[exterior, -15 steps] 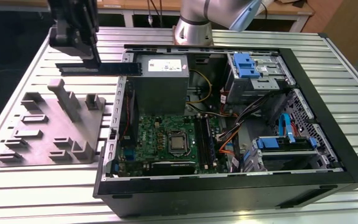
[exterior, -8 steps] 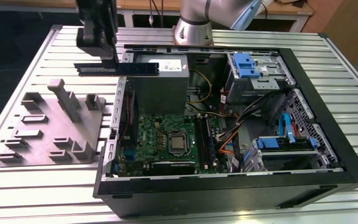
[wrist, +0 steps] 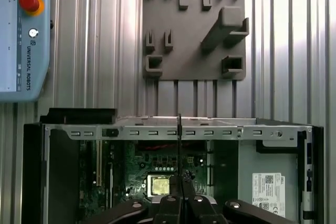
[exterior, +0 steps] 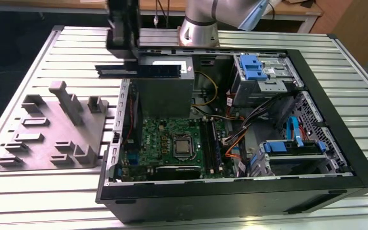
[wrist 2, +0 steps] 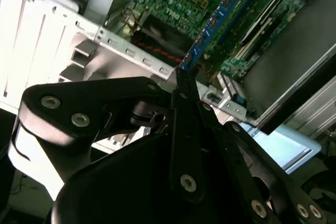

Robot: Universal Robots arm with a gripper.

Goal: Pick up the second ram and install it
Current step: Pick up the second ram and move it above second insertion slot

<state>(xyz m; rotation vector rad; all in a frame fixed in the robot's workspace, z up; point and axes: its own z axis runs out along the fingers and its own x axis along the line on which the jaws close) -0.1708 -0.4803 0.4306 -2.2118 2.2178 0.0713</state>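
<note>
Thin, dark blue-green second ram (exterior: 160, 70) clamped in the black robot gripper (exterior: 123, 61) over the open black metal computer case (exterior: 235, 201)

Exterior view: both sit upper middle, toward the exterior view's left — the ram level against a grey metal box (exterior: 165, 98). Second wrist view: the fingers (wrist 2: 181, 108) pinch the ram (wrist 2: 215, 19) near its middle over the green motherboard (wrist 2: 173, 3). First wrist view: the ram (wrist: 179, 140) shows edge-on — a thin dark line crossing the case's rim.

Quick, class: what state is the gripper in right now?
Gripper: shut on the second ram.
</note>
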